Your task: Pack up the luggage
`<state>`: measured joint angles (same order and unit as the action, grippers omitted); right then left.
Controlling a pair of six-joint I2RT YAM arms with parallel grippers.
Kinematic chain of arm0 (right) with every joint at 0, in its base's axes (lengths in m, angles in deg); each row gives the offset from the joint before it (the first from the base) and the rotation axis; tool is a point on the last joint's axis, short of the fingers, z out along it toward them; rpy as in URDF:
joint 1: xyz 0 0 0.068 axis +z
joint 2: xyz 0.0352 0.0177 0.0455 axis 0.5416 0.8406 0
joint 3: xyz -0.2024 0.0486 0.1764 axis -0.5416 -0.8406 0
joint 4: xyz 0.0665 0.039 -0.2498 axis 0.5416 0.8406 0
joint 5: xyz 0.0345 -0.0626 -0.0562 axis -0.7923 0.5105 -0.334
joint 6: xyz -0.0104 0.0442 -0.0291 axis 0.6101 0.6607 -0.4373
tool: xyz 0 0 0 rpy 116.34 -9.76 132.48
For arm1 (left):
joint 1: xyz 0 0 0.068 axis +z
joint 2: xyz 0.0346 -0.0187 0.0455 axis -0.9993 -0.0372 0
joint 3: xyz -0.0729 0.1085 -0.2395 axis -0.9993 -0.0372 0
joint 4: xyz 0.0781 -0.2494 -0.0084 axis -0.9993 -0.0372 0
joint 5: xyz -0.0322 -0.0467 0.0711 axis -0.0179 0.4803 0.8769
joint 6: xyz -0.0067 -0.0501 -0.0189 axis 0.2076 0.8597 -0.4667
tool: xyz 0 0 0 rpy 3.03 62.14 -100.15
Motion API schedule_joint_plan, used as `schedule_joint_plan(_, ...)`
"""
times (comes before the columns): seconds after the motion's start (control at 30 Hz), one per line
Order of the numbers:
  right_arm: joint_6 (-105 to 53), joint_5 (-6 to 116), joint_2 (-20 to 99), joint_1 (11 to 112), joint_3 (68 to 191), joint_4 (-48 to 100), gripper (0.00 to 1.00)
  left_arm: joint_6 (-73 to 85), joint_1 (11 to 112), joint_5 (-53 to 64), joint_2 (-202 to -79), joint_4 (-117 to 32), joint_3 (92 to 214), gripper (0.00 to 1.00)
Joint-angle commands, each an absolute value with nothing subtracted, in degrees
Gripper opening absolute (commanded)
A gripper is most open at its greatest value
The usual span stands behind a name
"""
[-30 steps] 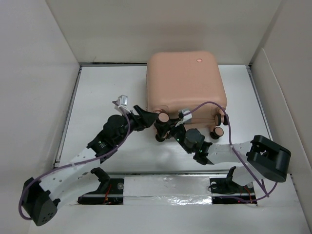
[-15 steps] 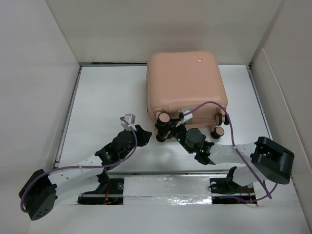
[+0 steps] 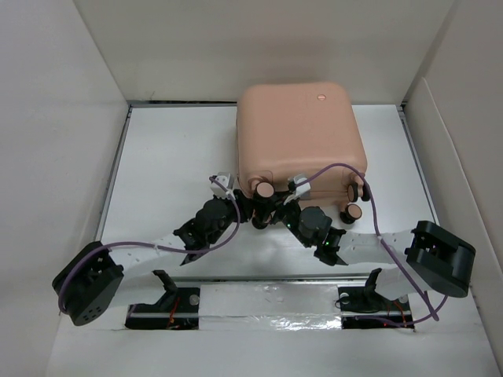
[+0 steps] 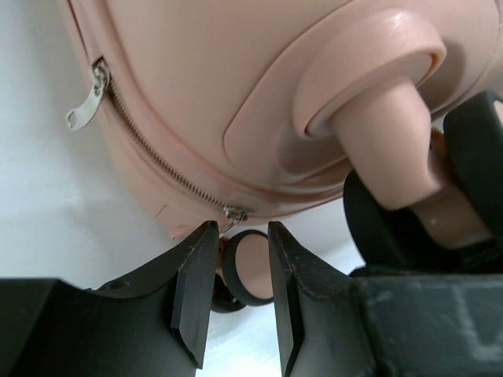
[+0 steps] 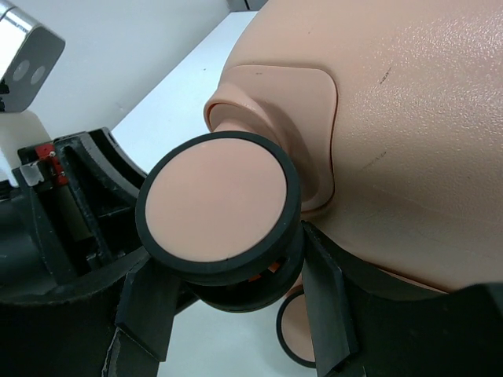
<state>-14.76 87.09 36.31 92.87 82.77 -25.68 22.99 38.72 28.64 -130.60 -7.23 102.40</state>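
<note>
The peach-pink luggage lies closed on its side at the back of the table, wheels toward the arms. My right gripper is shut around the front-left caster wheel. In the right wrist view the fingers flank the black fork under the pink wheel disc. My left gripper is at the luggage's front-left corner. In the left wrist view its jaws stand narrowly apart and empty, just below a zipper pull on the shell's seam. A second caster wheel shows behind the gap.
Two more caster wheels stick out at the luggage's front right. A second zipper pull hangs further along the seam. White walls enclose the table on three sides. The two grippers are almost touching.
My left arm has lowered its gripper at the luggage's front-left corner beside the right gripper. The right gripper and the luggage have not moved.
</note>
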Motion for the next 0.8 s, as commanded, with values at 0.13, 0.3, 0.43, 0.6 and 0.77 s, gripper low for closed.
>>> schedule_joint_plan(0.13,-15.27,88.55,33.66,91.95,86.08,-33.28,0.18,20.58,38.56,29.32,-134.80,-1.77,106.79,0.28)
schedule_joint_plan(0.3,-15.18,88.46,33.40,91.95,85.82,-33.37,0.18,20.32,39.09,29.50,-136.38,-1.76,107.75,0.22)
schedule_joint_plan(0.43,-15.09,88.46,33.31,91.95,85.64,-33.45,0.17,20.14,39.09,29.76,-136.91,-1.77,107.49,0.01)
schedule_joint_plan(0.6,-15.09,88.55,33.05,91.95,85.11,-33.63,0.13,18.91,39.09,30.81,-136.21,-2.91,106.53,0.00)
schedule_joint_plan(0.77,-15.62,88.90,30.07,91.95,83.45,-33.19,0.00,19.35,41.19,36.09,-133.84,-6.51,104.34,0.00)
